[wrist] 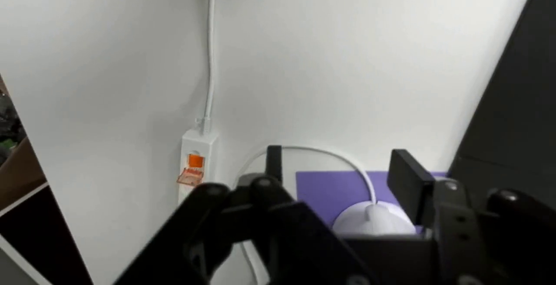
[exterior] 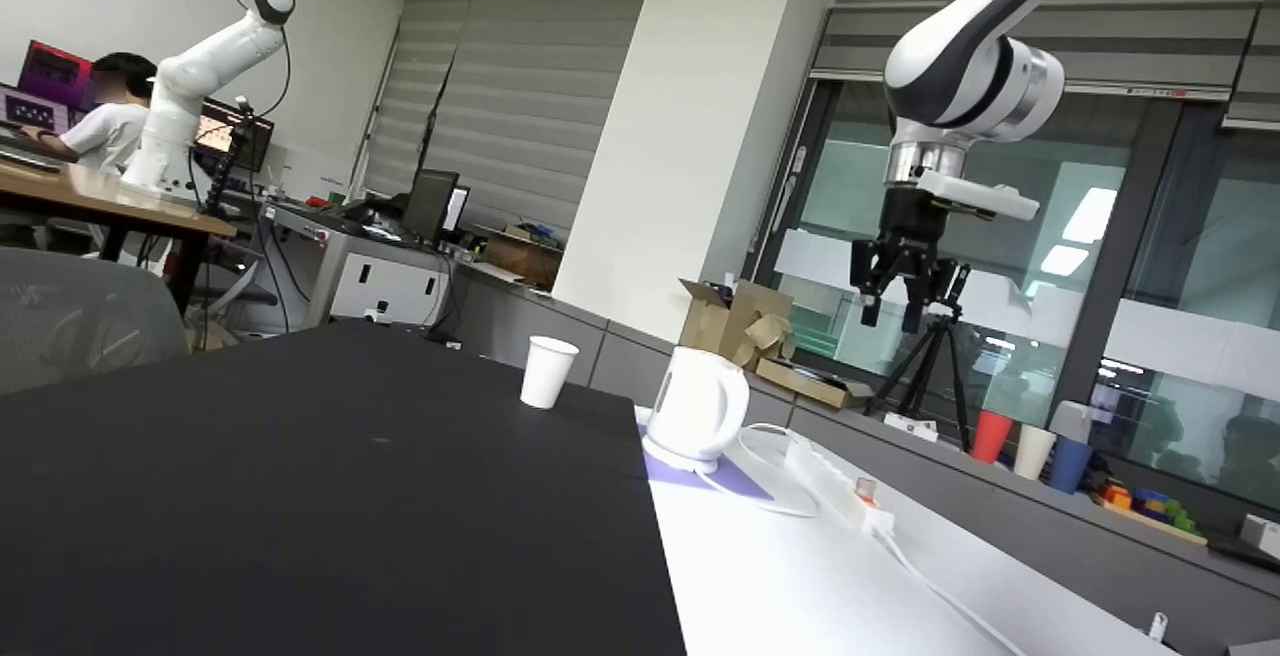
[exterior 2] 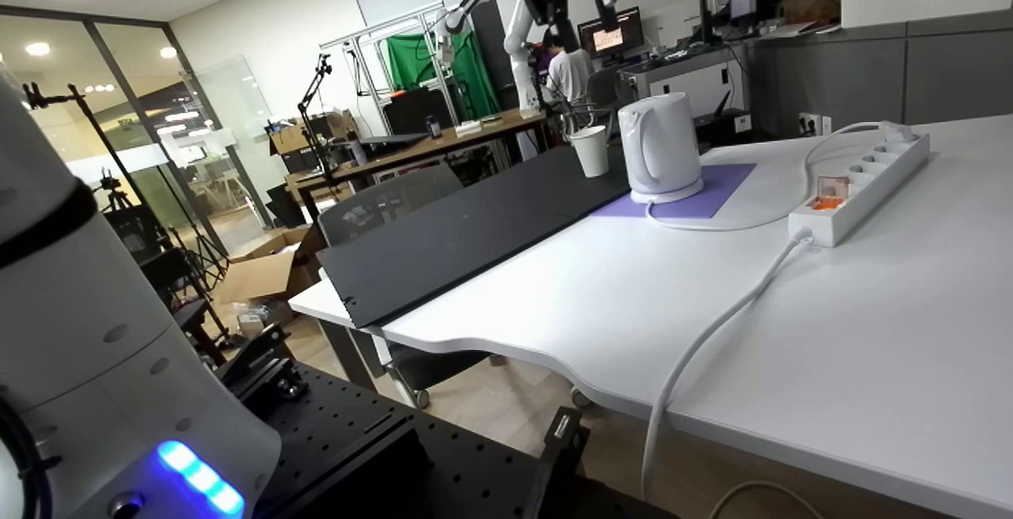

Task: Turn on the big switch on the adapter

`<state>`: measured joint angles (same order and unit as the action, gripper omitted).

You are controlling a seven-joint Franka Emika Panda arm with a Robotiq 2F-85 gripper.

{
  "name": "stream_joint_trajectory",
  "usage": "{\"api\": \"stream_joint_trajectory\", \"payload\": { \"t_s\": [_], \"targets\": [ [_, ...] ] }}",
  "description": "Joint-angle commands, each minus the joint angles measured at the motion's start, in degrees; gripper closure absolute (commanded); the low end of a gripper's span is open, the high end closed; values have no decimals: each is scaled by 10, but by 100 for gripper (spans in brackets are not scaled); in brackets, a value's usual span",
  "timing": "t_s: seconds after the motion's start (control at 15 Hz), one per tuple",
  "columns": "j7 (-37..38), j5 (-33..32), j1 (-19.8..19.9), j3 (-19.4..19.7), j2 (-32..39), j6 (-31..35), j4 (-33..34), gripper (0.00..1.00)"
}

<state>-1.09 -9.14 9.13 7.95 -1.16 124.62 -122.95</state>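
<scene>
The adapter is a white power strip, lying on the white table in both exterior views [exterior: 877, 519] [exterior 2: 878, 187]. It also shows in the wrist view [wrist: 187, 145], left of my fingers and partly hidden by them. Its big orange switch [wrist: 196, 160] is near the cord end; it also shows in an exterior view [exterior 2: 829, 202]. A clear orange-tinted cover [wrist: 190, 177] stands flipped open beside the switch. My gripper [exterior: 891, 314] is open and empty, well above the table. It also shows in an exterior view [exterior 2: 587, 28] and the wrist view [wrist: 334, 167]. I cannot tell the switch's position.
A white kettle [exterior: 697, 406] stands on a purple sheet [exterior 2: 732, 179]; its cord runs to the strip's far end. A white paper cup [exterior 2: 589, 151] stands on the black board [exterior 2: 467, 234] beside it. The strip's thick cord [exterior 2: 712, 329] hangs over the table edge.
</scene>
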Motion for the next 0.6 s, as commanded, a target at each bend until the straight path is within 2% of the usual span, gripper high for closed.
{"api": "stream_joint_trajectory", "payload": {
  "t_s": [0.0,0.33,0.4,0.53],
  "targets": [
    [23,1,18,23,69,29,74,66],
    [26,-14,43,58,148,63,146,98],
    [29,-19,46,64,163,61,164,100],
    [59,-24,50,79,200,9,217,100]
  ]
}}
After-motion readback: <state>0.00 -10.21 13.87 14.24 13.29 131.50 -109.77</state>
